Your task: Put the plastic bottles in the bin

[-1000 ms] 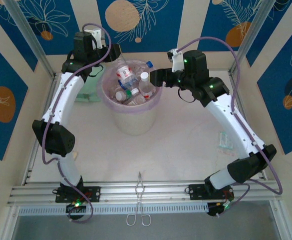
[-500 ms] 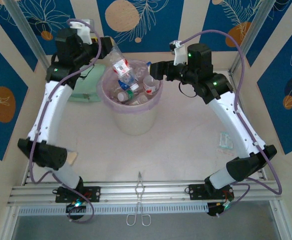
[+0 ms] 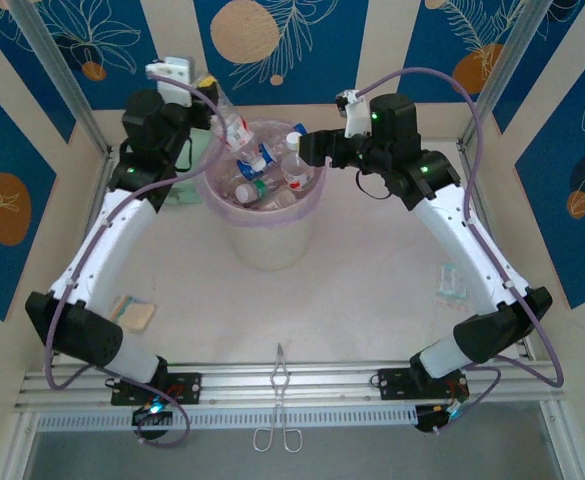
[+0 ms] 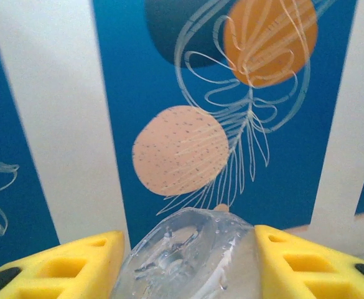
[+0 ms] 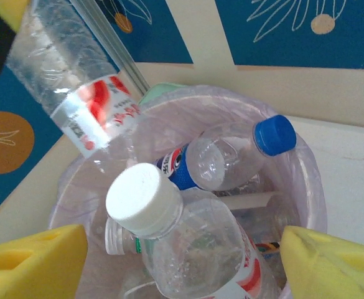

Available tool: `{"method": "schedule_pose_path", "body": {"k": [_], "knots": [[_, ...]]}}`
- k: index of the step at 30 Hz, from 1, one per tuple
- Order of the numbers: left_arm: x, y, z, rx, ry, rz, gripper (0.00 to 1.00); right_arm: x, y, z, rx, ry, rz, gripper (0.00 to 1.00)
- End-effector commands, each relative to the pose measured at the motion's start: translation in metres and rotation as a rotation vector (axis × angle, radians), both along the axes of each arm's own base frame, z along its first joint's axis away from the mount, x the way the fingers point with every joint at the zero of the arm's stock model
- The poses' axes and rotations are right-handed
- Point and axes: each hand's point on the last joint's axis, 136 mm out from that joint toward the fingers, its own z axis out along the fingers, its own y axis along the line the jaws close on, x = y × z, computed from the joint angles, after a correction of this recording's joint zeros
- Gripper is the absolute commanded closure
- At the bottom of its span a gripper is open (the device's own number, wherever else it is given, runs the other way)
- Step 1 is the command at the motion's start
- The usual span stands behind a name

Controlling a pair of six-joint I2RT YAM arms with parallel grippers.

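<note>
The bin (image 3: 268, 246) is a round white basket with a pinkish liner, at the back centre, and several plastic bottles lie inside it. My left gripper (image 3: 212, 98) hangs over its left rim, shut on the base of a clear red-labelled bottle (image 3: 236, 128) that tilts neck-down towards the bin. In the left wrist view that bottle's base (image 4: 194, 255) is pressed between both yellow fingers of the left gripper (image 4: 188, 240). My right gripper (image 3: 308, 154) is open at the right rim. A white-capped bottle (image 5: 194, 243) stands between the right gripper's (image 5: 182, 249) fingers, touching neither. A blue-capped bottle (image 5: 231, 156) lies behind.
A mint-green case (image 3: 177, 190) lies behind the left arm, beside the bin. A yellowish sponge (image 3: 132, 312) sits near the left arm's elbow. Metal tongs (image 3: 279, 400) lie across the front rail. A small packet (image 3: 450, 283) lies under the right arm.
The left arm's elbow has swung down and to the left, uncovering the sponge. Its gripper now holds the red-labelled bottle tilted over the bin's left rim. The right gripper has barely moved.
</note>
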Motion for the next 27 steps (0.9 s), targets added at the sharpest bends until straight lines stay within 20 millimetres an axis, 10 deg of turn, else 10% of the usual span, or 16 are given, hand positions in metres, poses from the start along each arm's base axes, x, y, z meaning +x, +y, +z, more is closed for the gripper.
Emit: {"method": "schedule_pose_path", "body": {"k": [1,21,27], "knots": [[-0.011,-0.019,0.031,0.216,-0.129,-0.042,0.54,-0.011,-0.011,0.010,0.007,-0.028,-0.014,0.19],[-0.052,-0.074,-0.045,0.600,0.089,-0.490,0.51,-0.017,-0.024,-0.010,0.016,0.006,-0.022,0.19],[-0.069,-0.095,-0.059,0.492,0.170,-0.652,0.09,-0.014,-0.021,-0.010,0.026,0.013,-0.013,0.19]]}}
